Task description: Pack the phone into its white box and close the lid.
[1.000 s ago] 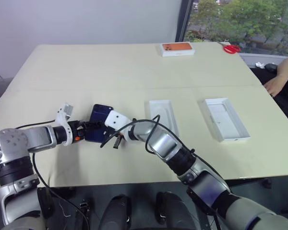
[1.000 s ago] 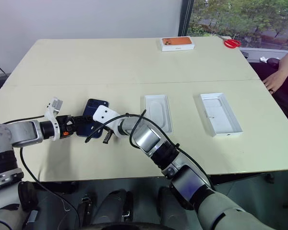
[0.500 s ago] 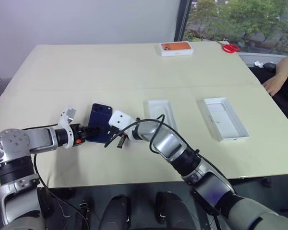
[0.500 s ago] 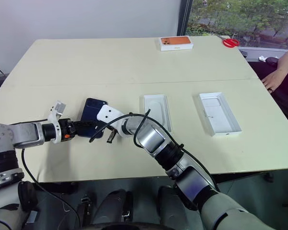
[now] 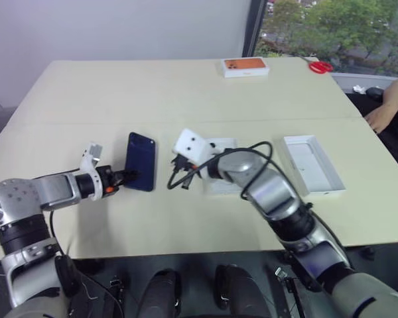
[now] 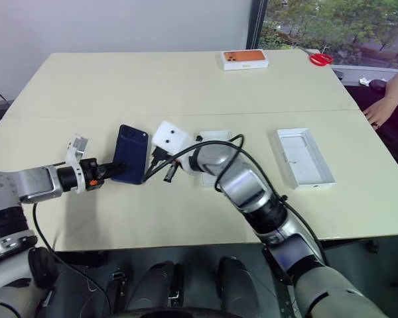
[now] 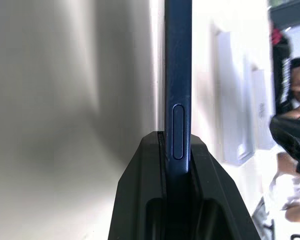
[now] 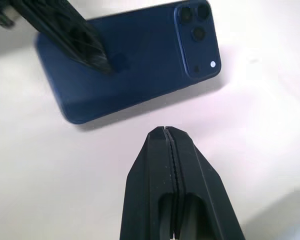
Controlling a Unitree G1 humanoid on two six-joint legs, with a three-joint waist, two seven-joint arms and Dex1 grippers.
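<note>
- The left gripper [image 5: 127, 176] is clamped on the phone [image 5: 140, 170]; in the left wrist view the two black fingers [image 7: 140, 190] press on either face of the phone's thin edge [image 7: 178, 75], with a side button just past the fingertips.
- The phone is dark navy and sits at about 9 o'clock from the middle of the table [image 5: 152, 93], tilted up on one long edge rather than lying flat. Whether its lower edge touches the tabletop I cannot tell.
- In the right wrist view the phone's glossy back [image 8: 135, 70] faces the camera, with the camera cluster in one corner, and one finger of the left gripper [image 8: 70, 35] crosses it.
- The right gripper [image 6: 160, 167] has its fingers pressed together on nothing; the right wrist view shows the two black tips [image 8: 166, 150] meeting in a single seam, apart from the phone.
- The right gripper hangs above the table just at 3 o'clock of the phone, between it and the white box [image 5: 220, 144].
- The white box lies open on the table near the centre, partly hidden behind the right arm's white wrist block and black cable.
- A second shallow white tray [image 5: 312, 163] lies at 3 o'clock of the first, well apart from it.
- A white box with an orange top [image 5: 245, 66] sits at the far edge, about 1 o'clock, with red scissors [image 5: 318, 65] near it.
- A person's hand [image 5: 379, 118] rests at the table's 3 o'clock edge.
</note>
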